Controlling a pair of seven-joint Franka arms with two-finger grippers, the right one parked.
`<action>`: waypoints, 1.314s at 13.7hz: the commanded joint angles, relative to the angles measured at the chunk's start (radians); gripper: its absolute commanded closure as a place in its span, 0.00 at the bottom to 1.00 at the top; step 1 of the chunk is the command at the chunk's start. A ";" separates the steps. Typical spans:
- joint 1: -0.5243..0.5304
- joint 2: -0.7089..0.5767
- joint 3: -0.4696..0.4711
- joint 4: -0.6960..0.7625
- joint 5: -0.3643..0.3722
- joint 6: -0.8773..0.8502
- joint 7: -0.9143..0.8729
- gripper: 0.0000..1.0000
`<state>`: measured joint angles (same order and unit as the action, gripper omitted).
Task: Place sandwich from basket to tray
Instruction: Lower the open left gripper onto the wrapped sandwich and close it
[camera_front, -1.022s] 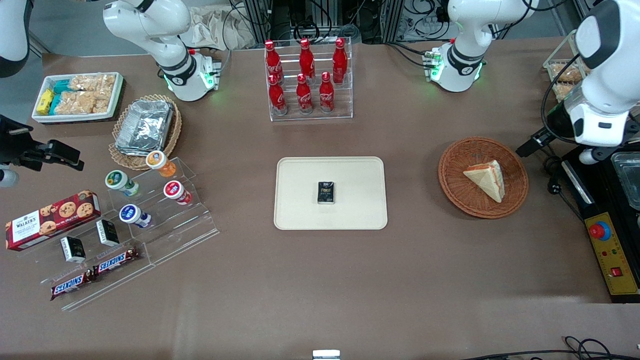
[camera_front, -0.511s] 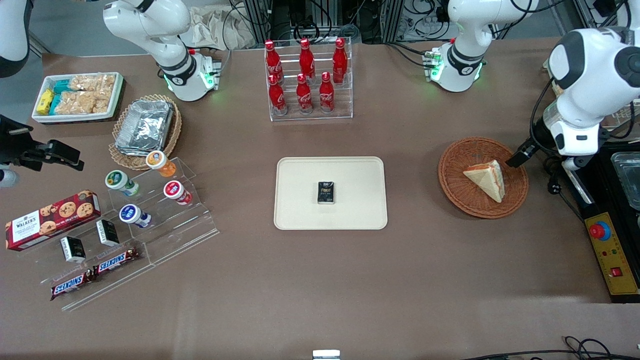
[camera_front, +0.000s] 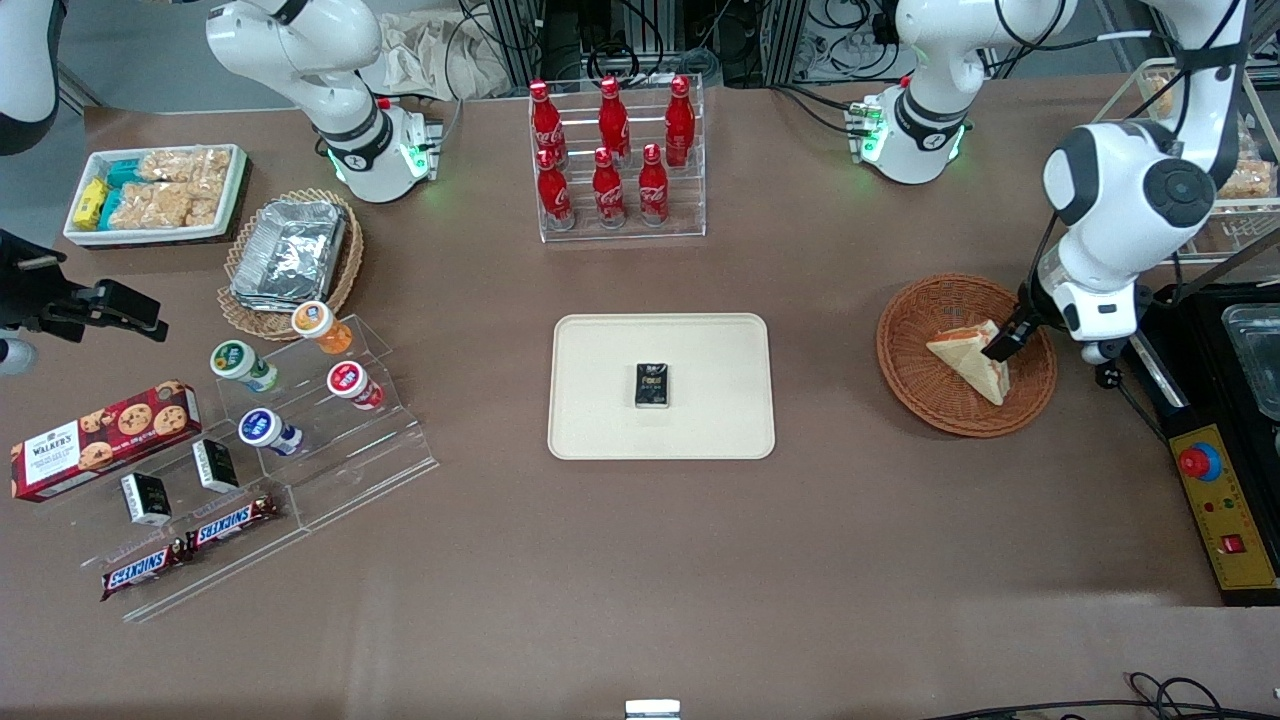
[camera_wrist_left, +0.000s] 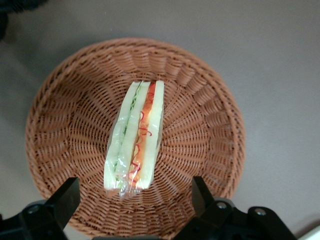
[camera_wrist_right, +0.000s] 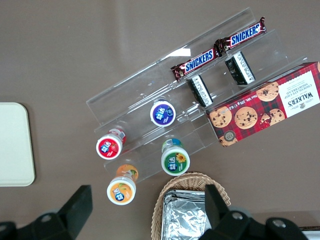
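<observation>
The gripper (camera_wrist_left: 131, 205) hangs over the basket (camera_wrist_left: 210, 135), fingers spread wide apart — the sandwich (camera_wrist_left: 134, 142) lies below them, cut edge up, long axis running away from the gripper.

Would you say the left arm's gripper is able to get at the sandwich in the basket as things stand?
Probably yes: the gripper hangs open above the sandwich, which lies alone in the wicker basket with nothing covering it.
</observation>
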<state>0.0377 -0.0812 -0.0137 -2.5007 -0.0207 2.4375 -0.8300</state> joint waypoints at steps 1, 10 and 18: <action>0.005 0.029 -0.006 -0.073 0.002 0.144 -0.044 0.00; 0.016 0.115 -0.006 -0.107 0.001 0.276 -0.046 0.68; 0.005 0.029 -0.014 -0.083 0.008 0.189 -0.055 1.00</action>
<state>0.0490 0.0204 -0.0191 -2.5608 -0.0338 2.6113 -0.8268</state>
